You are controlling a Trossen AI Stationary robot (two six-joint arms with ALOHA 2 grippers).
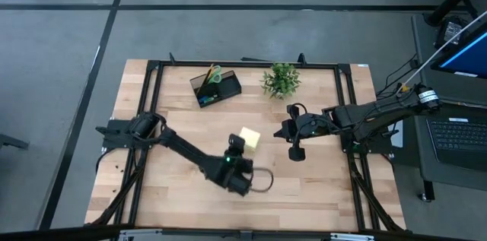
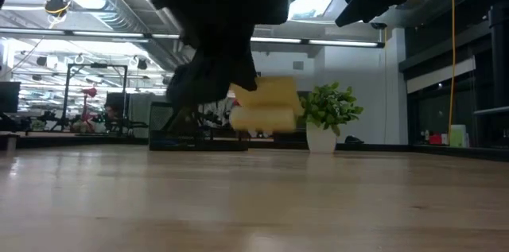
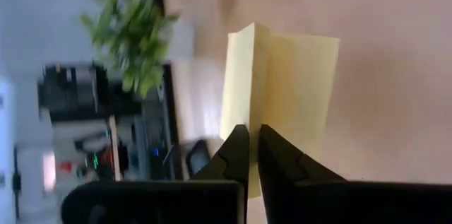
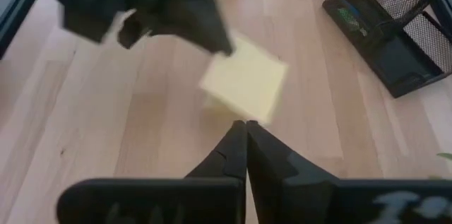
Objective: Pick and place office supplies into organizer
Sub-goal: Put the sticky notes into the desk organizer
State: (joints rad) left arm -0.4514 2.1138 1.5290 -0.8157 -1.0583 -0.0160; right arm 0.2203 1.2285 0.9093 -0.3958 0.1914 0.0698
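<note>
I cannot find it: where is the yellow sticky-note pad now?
High view: the yellow sticky-note pad is mid-table, pinched by the left gripper, lifted above the wood, left of the right gripper.

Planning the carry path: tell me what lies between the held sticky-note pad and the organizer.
Bare wooden table only. The high view shows nothing between the yellow sticky-note pad, held in the left gripper, and the organizer; the potted plant stands off to the side.

high view: straight down over whole table. low view: table-top height, level across wood toward room. left wrist view: close behind own fingers, sticky-note pad mid-frame. right wrist view: angled down on same pad, organizer upper right of frame.
</note>
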